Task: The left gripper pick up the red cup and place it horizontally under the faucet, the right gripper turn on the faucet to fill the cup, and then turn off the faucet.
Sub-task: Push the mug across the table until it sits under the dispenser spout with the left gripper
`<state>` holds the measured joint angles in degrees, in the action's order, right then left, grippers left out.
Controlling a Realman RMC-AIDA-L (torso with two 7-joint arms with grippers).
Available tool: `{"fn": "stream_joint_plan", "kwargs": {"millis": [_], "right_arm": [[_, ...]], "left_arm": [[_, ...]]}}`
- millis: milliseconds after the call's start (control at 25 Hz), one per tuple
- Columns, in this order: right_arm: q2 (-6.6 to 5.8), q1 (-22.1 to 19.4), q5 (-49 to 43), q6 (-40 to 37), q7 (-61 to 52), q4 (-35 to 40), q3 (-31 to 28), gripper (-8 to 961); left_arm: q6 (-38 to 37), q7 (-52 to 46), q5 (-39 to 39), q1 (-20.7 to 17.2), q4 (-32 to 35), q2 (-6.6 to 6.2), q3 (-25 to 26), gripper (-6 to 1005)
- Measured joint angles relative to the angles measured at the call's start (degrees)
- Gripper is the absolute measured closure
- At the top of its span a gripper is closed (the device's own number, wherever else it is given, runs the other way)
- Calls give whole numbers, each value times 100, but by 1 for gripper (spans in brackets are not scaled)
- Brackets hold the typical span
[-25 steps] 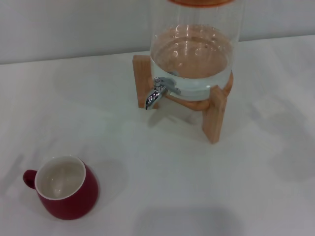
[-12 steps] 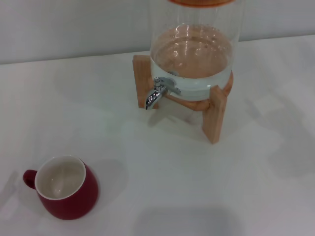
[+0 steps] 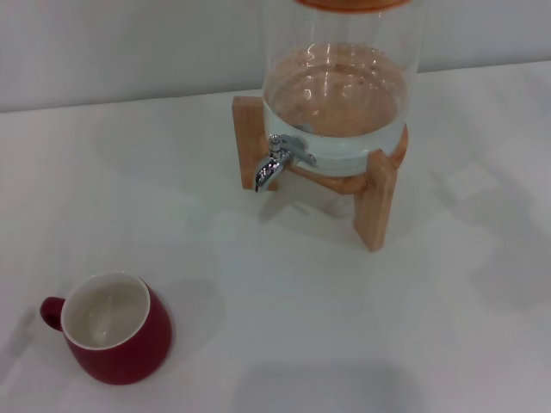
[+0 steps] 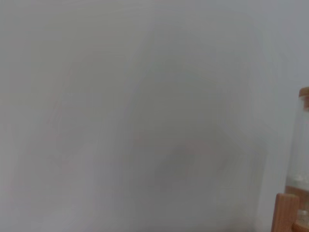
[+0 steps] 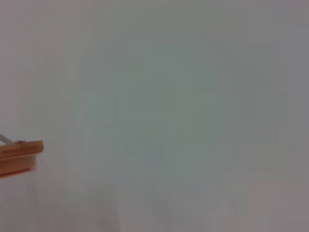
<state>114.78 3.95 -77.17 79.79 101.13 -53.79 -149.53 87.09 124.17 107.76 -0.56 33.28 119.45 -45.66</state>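
Observation:
The red cup point(image 3: 112, 330) stands upright on the white table at the front left in the head view, its cream inside up and its handle to the left. The chrome faucet point(image 3: 274, 163) sticks out of the front of the glass dispenser point(image 3: 340, 86), its spout curving down over bare table. The cup is far from the faucet. Neither gripper shows in any view. The left wrist view shows only blank wall and an edge of the dispenser and its stand point(image 4: 285, 212). The right wrist view shows blank wall and the dispenser's wooden lid point(image 5: 19, 154).
The dispenser holds water and rests on a wooden stand point(image 3: 377, 200) at the back middle of the white table point(image 3: 344, 327). A pale wall runs behind the table.
A faint shadow on the table left of the cup has shifted slightly. The cup, faucet and dispenser have not moved.

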Motion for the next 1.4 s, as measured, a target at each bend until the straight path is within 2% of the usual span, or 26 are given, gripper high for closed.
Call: {"fn": "stream_joint_plan", "kwargs": {"millis": [480,1040,1400], "right_arm": [[0,19,76,-55,2,9,-66,234],[0,22,97,-70,-12,24,-66,234],[9,17,98,-70,-15,40,-67,234]], "left_arm": [[-165,363,-361,50,-354,-13,2,233],[-532,380,-655,60,-375,-19,-3,233],[-768,302,-1045,311,-378,-19,-5,234]]}}
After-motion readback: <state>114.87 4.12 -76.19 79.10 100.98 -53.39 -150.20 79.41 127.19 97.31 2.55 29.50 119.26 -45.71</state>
